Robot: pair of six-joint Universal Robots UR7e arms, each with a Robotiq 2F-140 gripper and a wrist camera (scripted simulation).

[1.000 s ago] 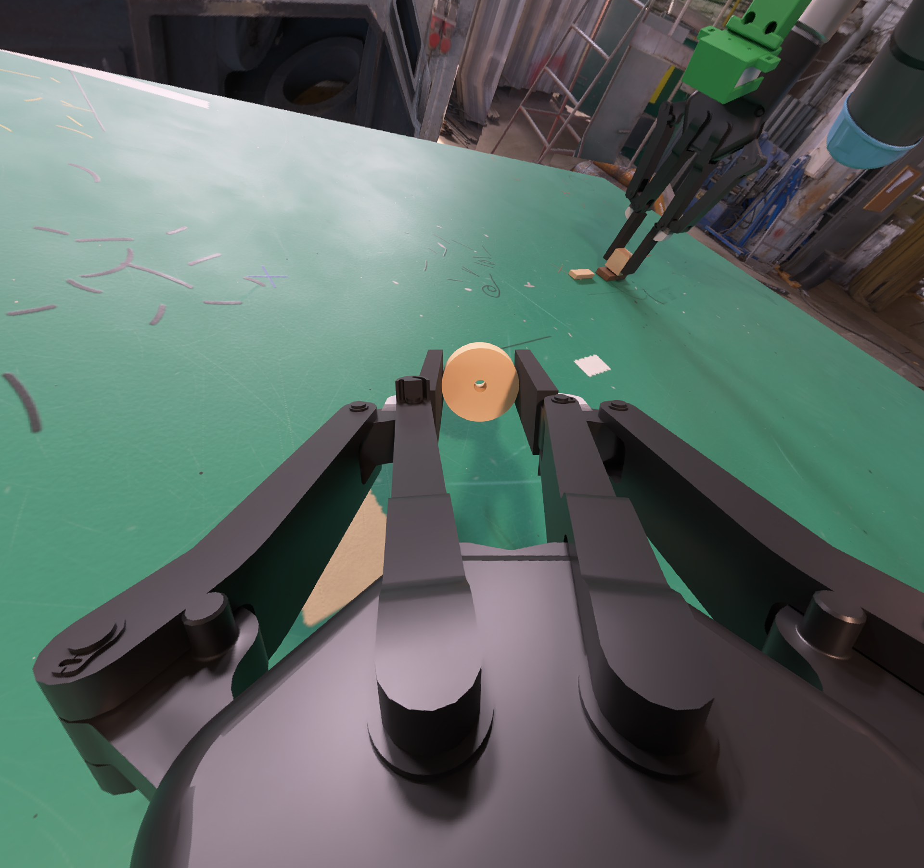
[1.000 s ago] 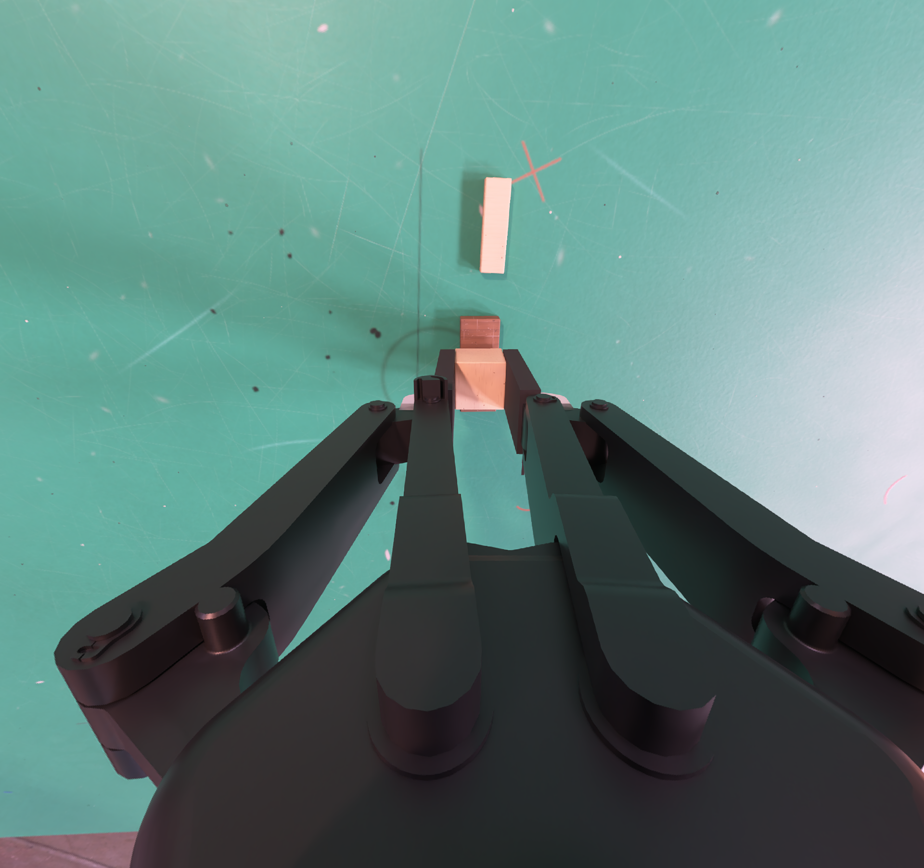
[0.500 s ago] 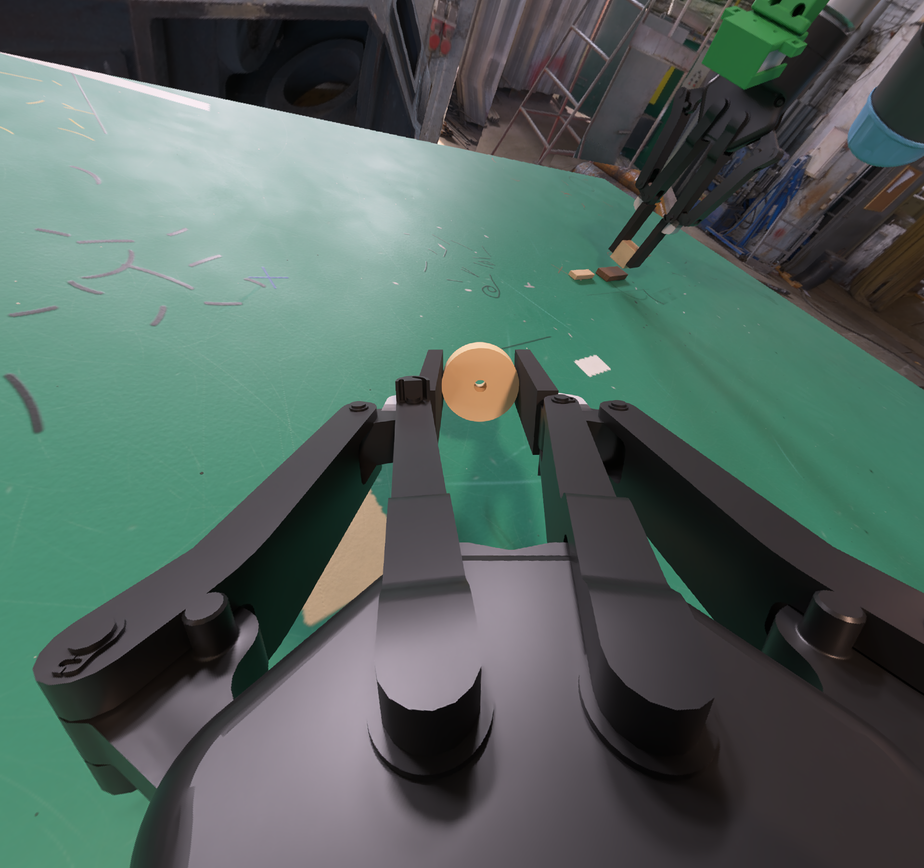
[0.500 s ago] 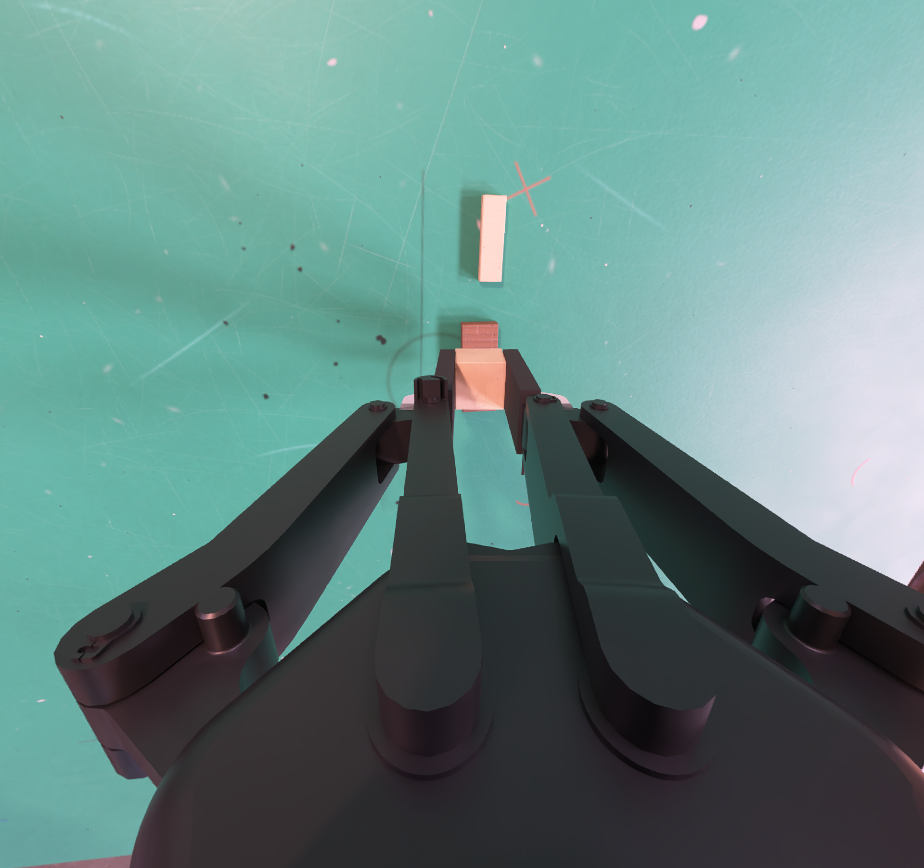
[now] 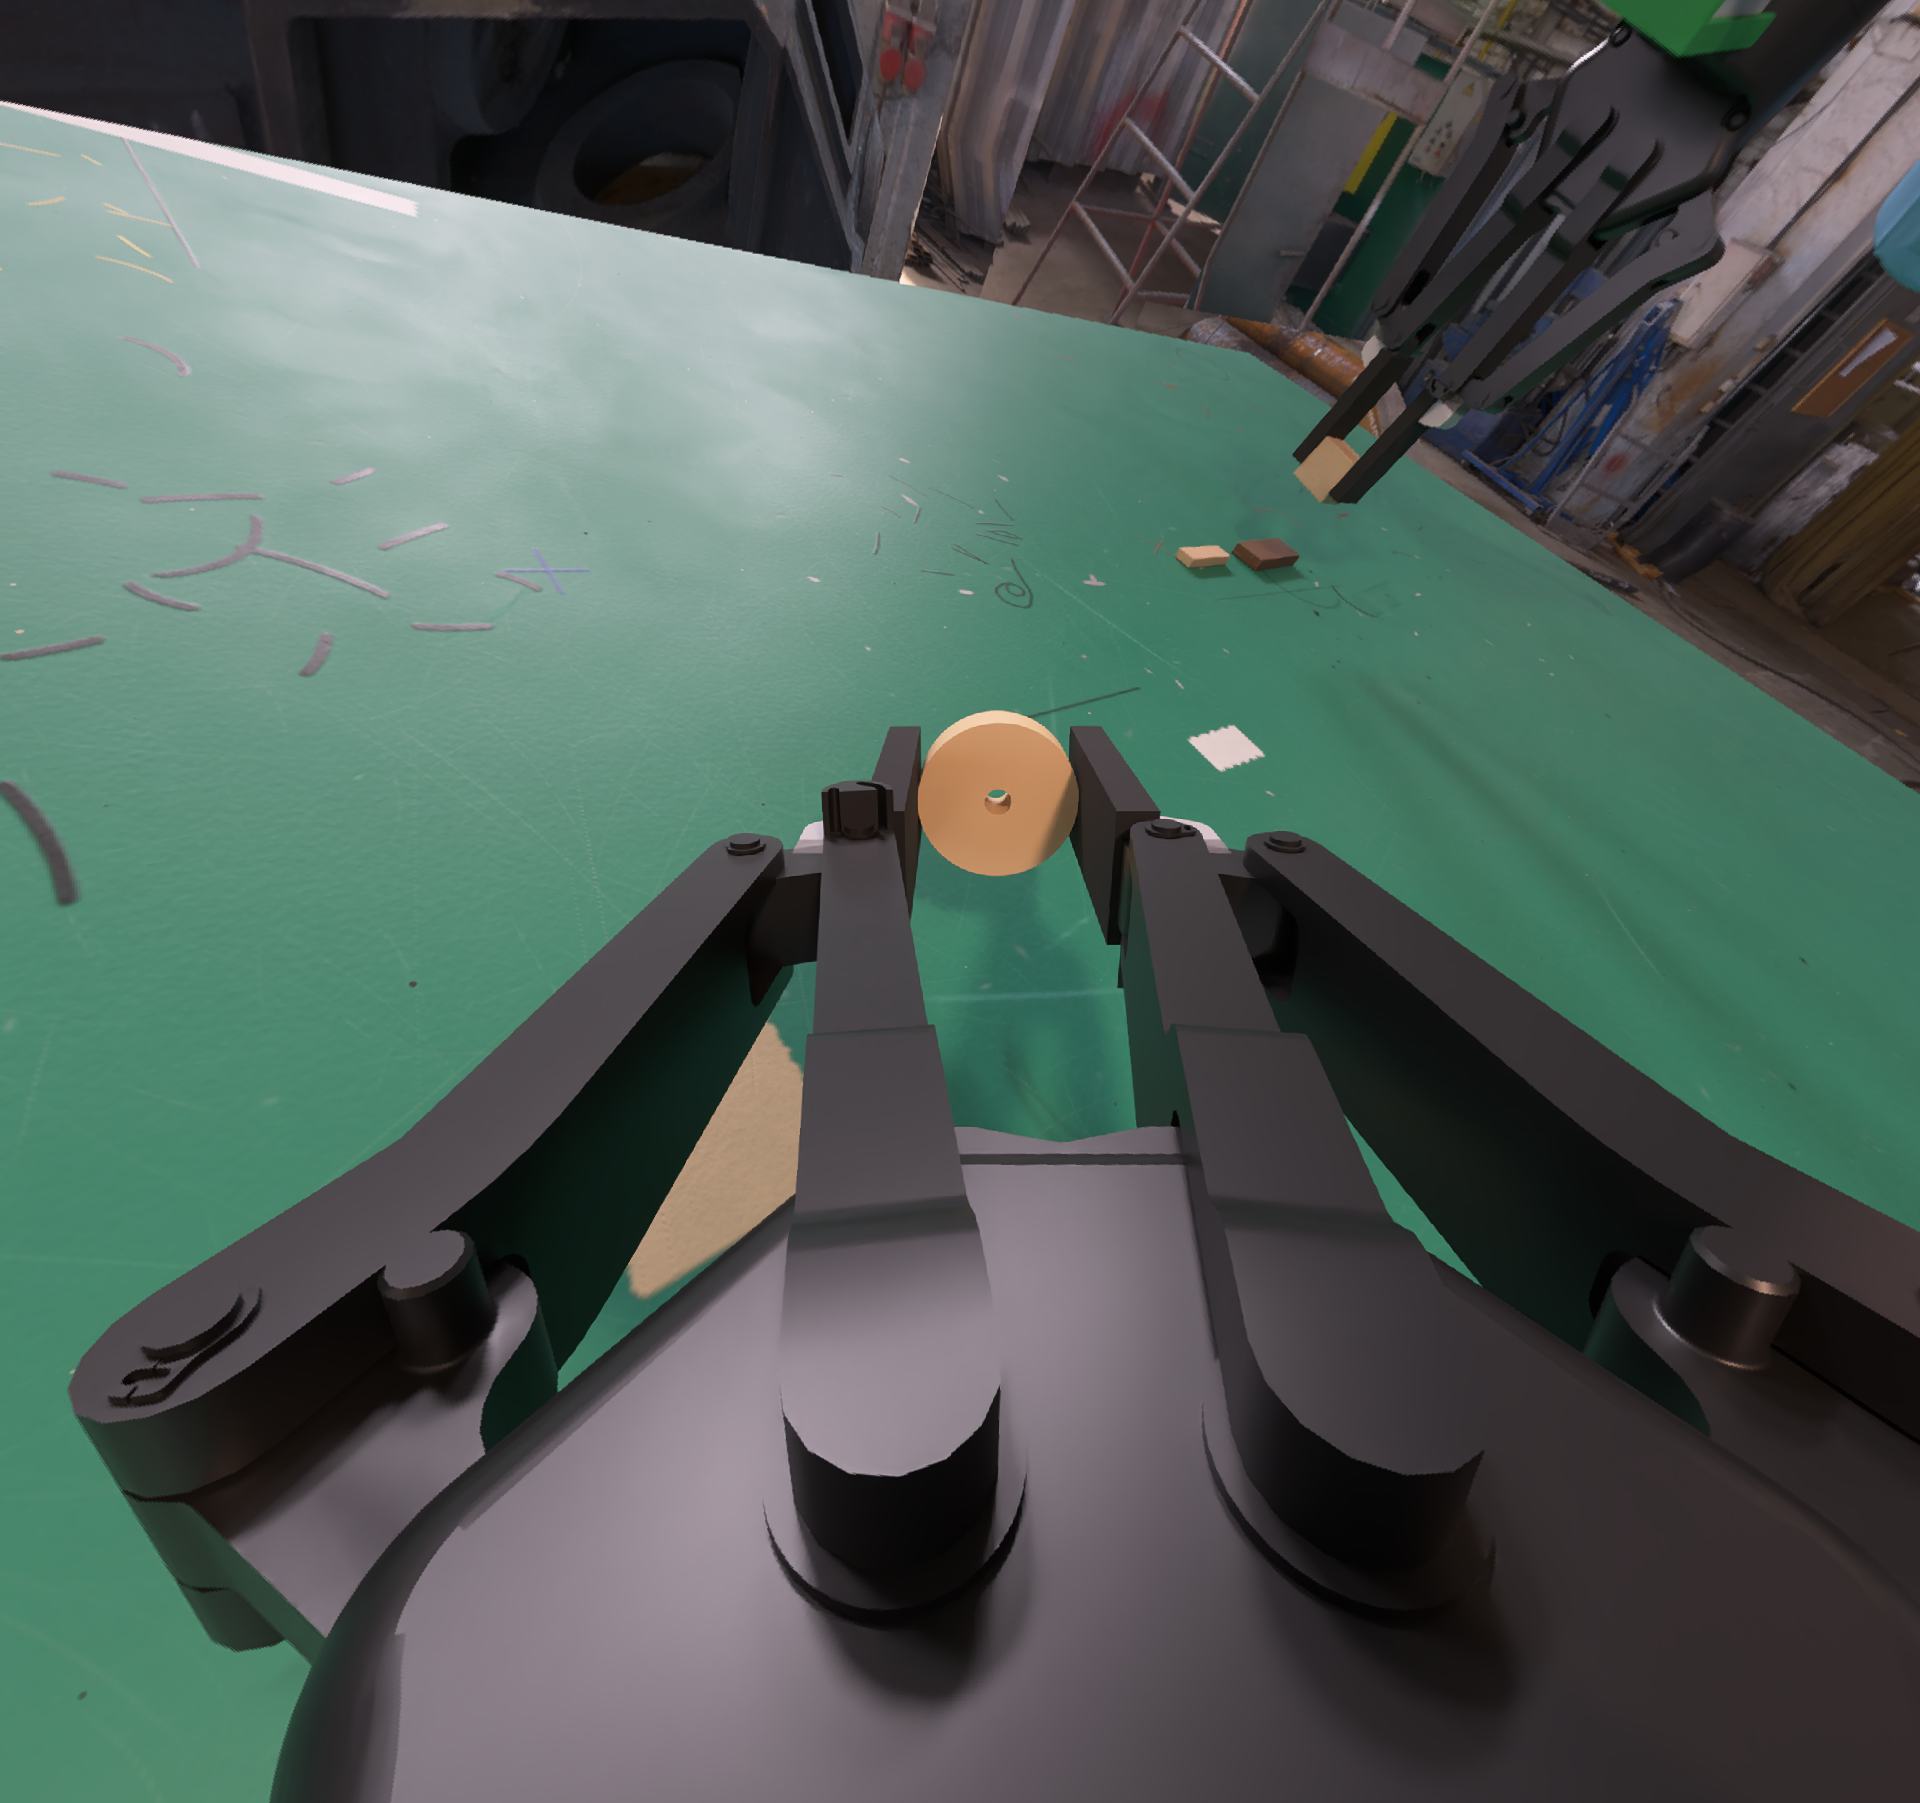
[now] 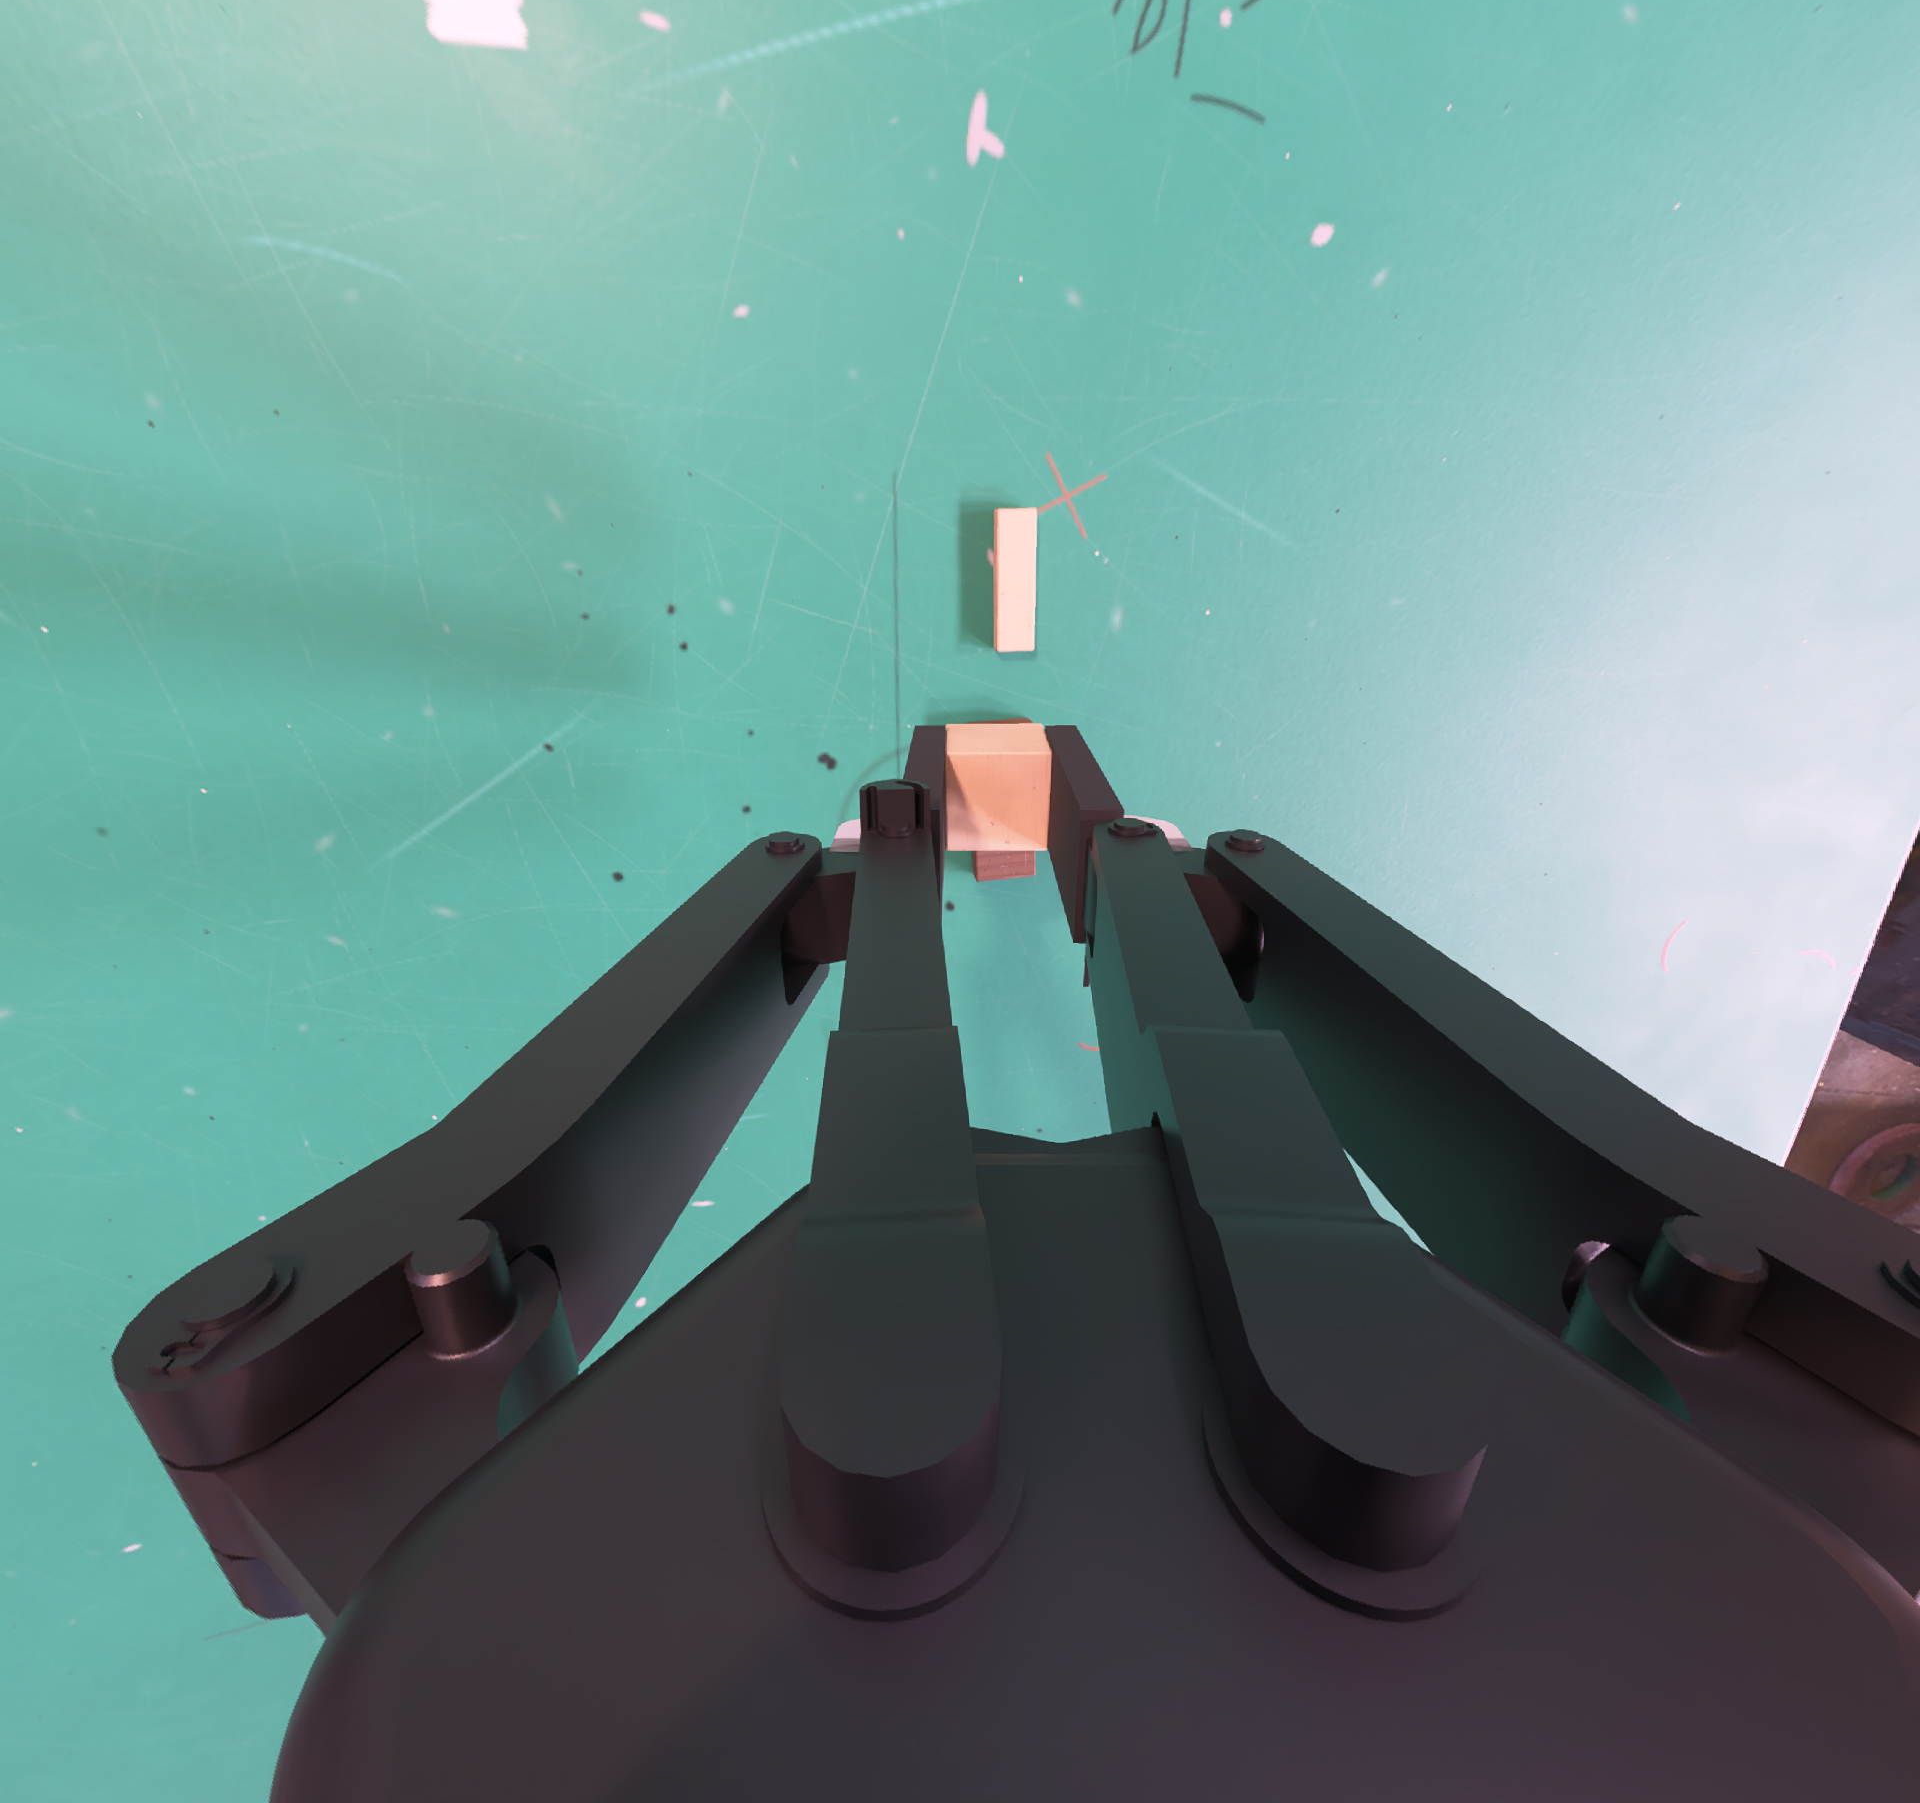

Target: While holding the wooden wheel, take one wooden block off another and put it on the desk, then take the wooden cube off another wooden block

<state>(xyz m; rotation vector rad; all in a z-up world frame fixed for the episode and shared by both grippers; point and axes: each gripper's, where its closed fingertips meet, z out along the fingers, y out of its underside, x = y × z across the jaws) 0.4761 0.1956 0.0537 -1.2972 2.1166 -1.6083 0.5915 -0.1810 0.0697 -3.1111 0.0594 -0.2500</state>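
Between left gripper [image 5: 995,797] fingers, wheel [image 5: 995,793] bore camera-facing

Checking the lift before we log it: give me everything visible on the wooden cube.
The wooden cube is a small, pale, light-tan block with flat faces and crisp edges; faint grain shows. It is clamped between the two dark fingers of the right claw, one on each side face, and hangs clear above the green desk. The dark brown block lies on the desk below it, apart from it. From the left wrist view the cube sits slightly tilted.
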